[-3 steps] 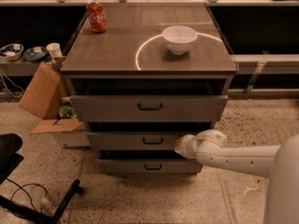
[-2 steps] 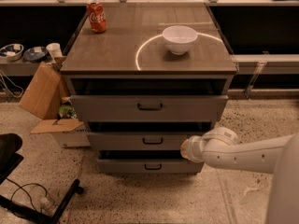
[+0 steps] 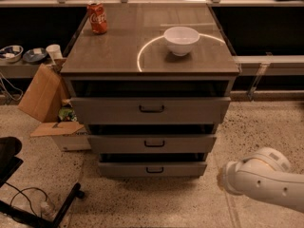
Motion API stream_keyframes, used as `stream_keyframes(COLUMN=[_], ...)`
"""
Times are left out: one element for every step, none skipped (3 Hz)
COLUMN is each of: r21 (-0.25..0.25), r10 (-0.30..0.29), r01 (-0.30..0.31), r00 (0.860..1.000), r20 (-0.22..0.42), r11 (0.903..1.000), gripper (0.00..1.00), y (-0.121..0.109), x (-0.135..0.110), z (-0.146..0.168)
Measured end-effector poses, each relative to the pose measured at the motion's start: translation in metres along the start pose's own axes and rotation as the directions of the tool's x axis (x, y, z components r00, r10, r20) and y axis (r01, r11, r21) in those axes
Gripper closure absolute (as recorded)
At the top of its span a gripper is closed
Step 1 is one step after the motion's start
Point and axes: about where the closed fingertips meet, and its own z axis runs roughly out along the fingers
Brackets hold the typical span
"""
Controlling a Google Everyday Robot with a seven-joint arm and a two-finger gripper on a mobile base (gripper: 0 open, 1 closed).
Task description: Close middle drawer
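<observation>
The grey cabinet has three drawers. The middle drawer [image 3: 152, 144] has a medium-height flat front with a small dark bar handle. It stands slightly out from the cabinet, with a dark gap above it. The taller top drawer [image 3: 151, 109] sticks out further. The slim bottom drawer [image 3: 153, 169] sits below. My gripper [image 3: 222, 177] is at the tip of the white arm at the lower right. It is apart from the cabinet, just right of the bottom drawer's corner and over the floor.
On the cabinet top stand a white bowl [image 3: 181, 40] and a red cola can [image 3: 98, 18]. A cardboard box [image 3: 43, 95] leans at the cabinet's left. A dark chair base [image 3: 42, 208] and cables lie at the lower left. Speckled floor lies in front.
My arm has drawn back from the right end of the middle drawer's front, moving up and to the right. The drawers look unchanged.
</observation>
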Motion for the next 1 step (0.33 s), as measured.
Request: stream_keyframes(r21=[0.053], r10=[0.171], r01=[-0.168], r00=[0.984], r20=[-0.057], r11=[0.9844], gripper=[1.0], y=[0.0244], x=[0.0651], z=[-0.0699])
